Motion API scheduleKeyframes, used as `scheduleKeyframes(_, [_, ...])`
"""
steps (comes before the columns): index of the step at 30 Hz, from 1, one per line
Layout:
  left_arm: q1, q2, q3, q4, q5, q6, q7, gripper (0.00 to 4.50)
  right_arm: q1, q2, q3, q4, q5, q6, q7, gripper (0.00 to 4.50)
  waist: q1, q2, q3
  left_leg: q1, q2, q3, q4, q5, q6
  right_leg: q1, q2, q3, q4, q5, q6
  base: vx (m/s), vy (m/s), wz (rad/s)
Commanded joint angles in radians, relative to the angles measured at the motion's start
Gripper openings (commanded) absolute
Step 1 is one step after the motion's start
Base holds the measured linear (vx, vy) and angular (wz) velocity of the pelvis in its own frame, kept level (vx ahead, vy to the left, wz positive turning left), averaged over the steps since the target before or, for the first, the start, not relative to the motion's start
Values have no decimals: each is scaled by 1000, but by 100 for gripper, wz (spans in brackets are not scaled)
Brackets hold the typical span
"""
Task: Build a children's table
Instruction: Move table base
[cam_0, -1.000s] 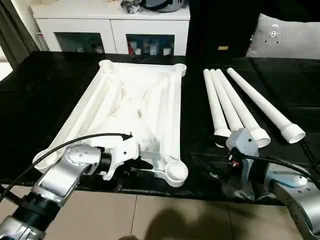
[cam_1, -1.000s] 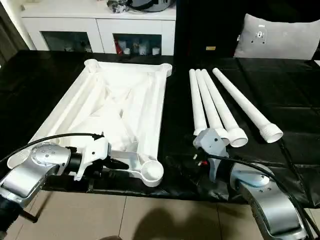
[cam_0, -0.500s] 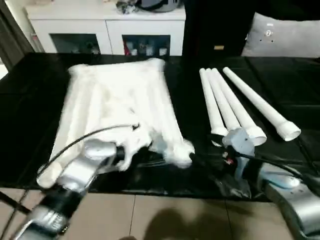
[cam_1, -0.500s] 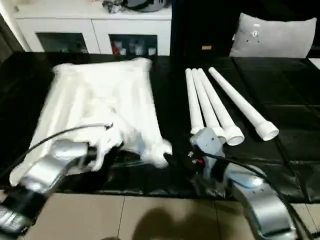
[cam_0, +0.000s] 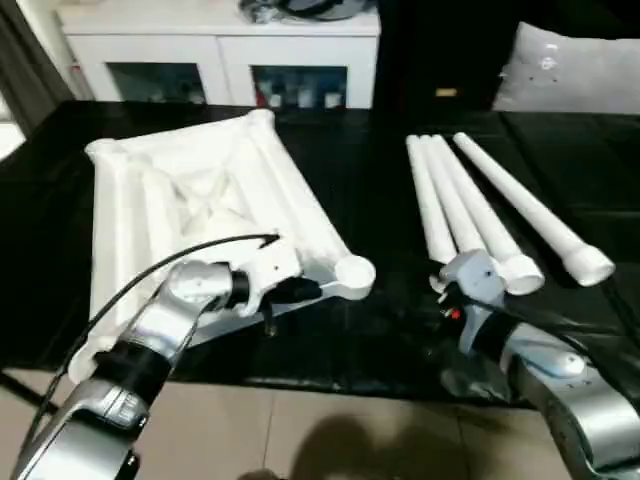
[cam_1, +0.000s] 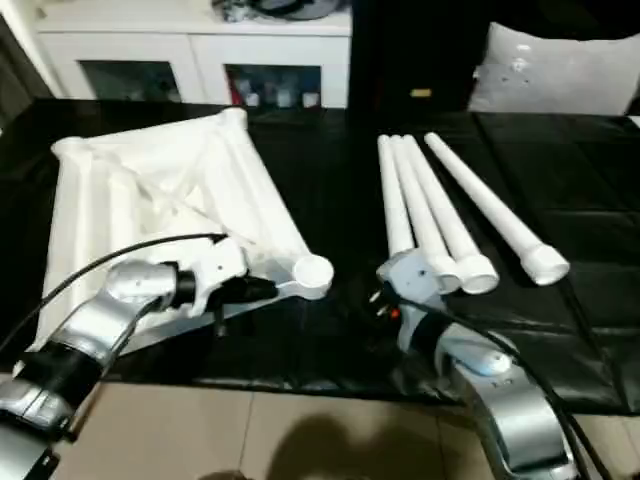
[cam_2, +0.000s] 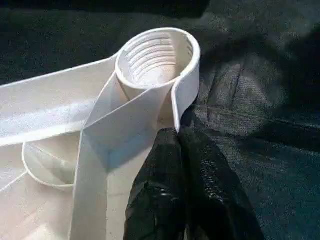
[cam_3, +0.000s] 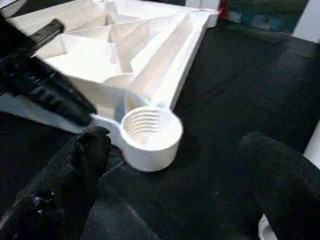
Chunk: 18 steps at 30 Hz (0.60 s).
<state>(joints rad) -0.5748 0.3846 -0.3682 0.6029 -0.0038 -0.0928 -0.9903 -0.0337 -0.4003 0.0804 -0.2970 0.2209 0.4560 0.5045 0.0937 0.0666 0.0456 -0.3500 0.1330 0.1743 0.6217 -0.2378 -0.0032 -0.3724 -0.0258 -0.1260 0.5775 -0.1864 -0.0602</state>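
Head stereo pair: high, looking forward-down over forearms, whole black table (cam_0: 330, 340) in frame. Left wrist view: very close along own fingers (cam_2: 165, 200) onto threaded corner socket (cam_2: 156, 59). Right wrist view: close, low; same socket, opposite side.

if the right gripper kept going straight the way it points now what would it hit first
Most likely the near corner socket of the table top: in the right wrist view it sits between the open right gripper's fingers, just ahead. Depth is unclear, so it could skim the black mat first.
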Motion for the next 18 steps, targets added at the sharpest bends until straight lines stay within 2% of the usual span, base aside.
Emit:
scheduleKeyframes(1, [-37,-19,-39,20,22,-63,-66,5,-1,12,-25,-1,-4,-3,-20,450,0,-1,-63,7,119,-60,-73,-76,60,53,-160,92,-76,-209,-56,0,0,0])
scheduleKeyframes(2, [-40,-24,-44,24,22,-72,-78,5,0,14,-28,-1,-4,-6,-24,450,3,9,-63,5,118,-61,-72,-71,61,53,-163,92,-74,-208,-57,0,0,0])
scheduleKeyframes(3, [-49,-36,-56,38,23,-96,-103,5,4,16,-34,-3,-7,-13,-32,450,5,4,-64,2,117,-59,-72,-60,67,54,-163,93,-76,-205,-50,0,0,0])
scheduleKeyframes(4, [-53,-41,-61,43,24,-107,-111,5,5,17,-37,-3,-9,-16,-35,450,7,5,-65,2,119,-60,-71,-58,67,55,-165,93,-74,-205,-48,0,0,0])
scheduleKeyframes(6, [-68,-61,-65,70,20,-153,-132,5,13,24,-46,-10,-6,-21,-48,450,14,10,-66,6,122,-58,-71,-61,68,49,-163,92,-77,-219,-39,0,0,0])
scheduleKeyframes(9, [-79,-70,-67,99,18,-193,-146,5,21,31,-48,-15,-3,-24,-58,450,22,14,-67,7,124,-60,-73,-67,64,49,-163,90,-78,-231,-30,0,0,0])
scheduleKeyframes(10, [-86,-74,-67,129,31,-211,-145,5,22,34,-47,-16,-7,-25,-65,450,21,13,-66,6,124,-61,-74,-75,62,48,-164,90,-79,-226,-27,0,0,0])
scheduleKeyframes(11, [-87,-72,-69,141,39,-221,-143,5,23,37,-46,-17,-6,-26,-66,450,20,6,-67,6,124,-60,-74,-76,61,50,-164,90,-78,-225,-26,0,0,0])
scheduleKeyframes(12, [-89,-73,-68,155,46,-233,-143,5,23,39,-46,-18,-6,-27,-66,450,21,9,-66,2,119,-59,-74,-72,62,52,-166,90,-79,-235,-21,0,0,0])
scheduleKeyframes(13, [-97,-69,-67,191,71,-257,-114,5,20,42,-44,-15,-7,-28,-68,450,19,-1,-67,0,118,-58,-75,-70,63,55,-166,90,-79,-240,-17,0,0,0])
scheduleKeyframes(16, [-110,-55,-69,237,107,-281,-65,5,12,46,-41,-8,-6,-29,-67,450,11,-1,-62,1,111,-57,-75,-79,67,52,-161,85,-89,-312,19,0,0,0])
scheduleKeyframes(17, [-116,-49,-67,259,122,-294,-43,5,10,47,-40,-6,-6,-31,-67,450,9,-10,-61,1,109,-55,-76,-82,68,51,-161,84,-95,-340,33,0,0,0])
scheduleKeyframes(18, [-117,-38,-58,271,123,-299,-30,5,2,50,-37,0,-5,-32,-67,450,8,-7,-58,0,104,-54,-76,-86,67,49,-159,80,-98,-374,44,0,0,0])
